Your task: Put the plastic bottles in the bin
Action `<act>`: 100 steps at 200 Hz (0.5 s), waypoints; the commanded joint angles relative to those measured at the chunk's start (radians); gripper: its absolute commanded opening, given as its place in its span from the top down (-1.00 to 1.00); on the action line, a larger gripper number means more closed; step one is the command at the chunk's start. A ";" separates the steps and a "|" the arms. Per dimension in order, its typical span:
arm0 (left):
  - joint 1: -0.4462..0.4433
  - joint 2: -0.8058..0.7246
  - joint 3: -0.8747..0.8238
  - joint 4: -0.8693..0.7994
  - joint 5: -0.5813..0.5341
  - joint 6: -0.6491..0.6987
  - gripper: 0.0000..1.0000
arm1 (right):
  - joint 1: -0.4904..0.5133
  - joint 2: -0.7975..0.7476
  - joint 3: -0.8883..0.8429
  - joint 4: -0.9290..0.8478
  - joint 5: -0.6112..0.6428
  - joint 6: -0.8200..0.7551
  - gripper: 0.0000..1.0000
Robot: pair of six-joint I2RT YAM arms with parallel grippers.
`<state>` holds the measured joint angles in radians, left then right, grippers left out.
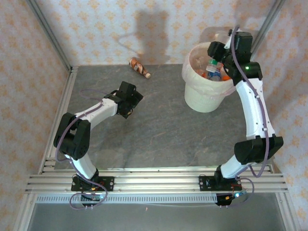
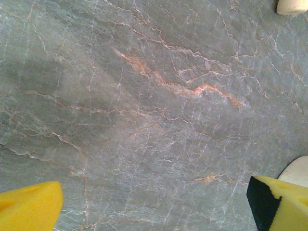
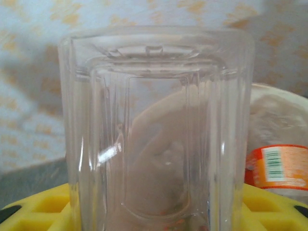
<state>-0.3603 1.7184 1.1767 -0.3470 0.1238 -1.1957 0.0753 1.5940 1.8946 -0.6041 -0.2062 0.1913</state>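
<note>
My right gripper (image 1: 219,54) hangs over the bin (image 1: 191,98), a round cream-white bucket with a thin liner at the back right. It is shut on a clear ribbed plastic bottle (image 3: 159,130), which sits between its yellow fingers (image 3: 38,209). Several bottles (image 1: 215,72) lie inside the bin, one with an orange label (image 3: 279,166). A brown bottle (image 1: 139,67) lies on the table by the back wall. My left gripper (image 1: 132,102) hovers over the table in front of it, open, with bare stone between its yellow fingers (image 2: 29,207).
The grey marbled tabletop (image 1: 159,134) is walled by patterned panels at the back and sides. A metal rail (image 1: 154,180) runs along the near edge. A small cream cap-like shape (image 2: 291,6) shows at the top right of the left wrist view.
</note>
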 commanded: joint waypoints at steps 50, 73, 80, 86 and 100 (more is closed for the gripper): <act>-0.009 -0.013 0.017 -0.006 -0.016 -0.004 -1.00 | -0.025 0.159 -0.028 0.300 -0.034 0.518 -0.20; -0.009 -0.021 0.018 -0.027 -0.029 0.002 -1.00 | -0.025 0.195 0.002 0.266 -0.013 0.583 -0.75; -0.009 -0.023 0.018 -0.034 -0.036 0.004 -1.00 | -0.024 0.196 0.007 0.254 -0.003 0.586 -0.99; -0.009 -0.024 0.016 -0.038 -0.039 0.006 -1.00 | -0.025 0.191 0.006 0.246 0.010 0.589 -0.98; -0.009 -0.026 0.014 -0.040 -0.044 0.007 -1.00 | -0.025 0.175 -0.007 0.246 0.025 0.580 -0.98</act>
<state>-0.3603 1.7180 1.1767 -0.3519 0.1200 -1.1957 0.0513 1.8004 1.8771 -0.3813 -0.2241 0.7132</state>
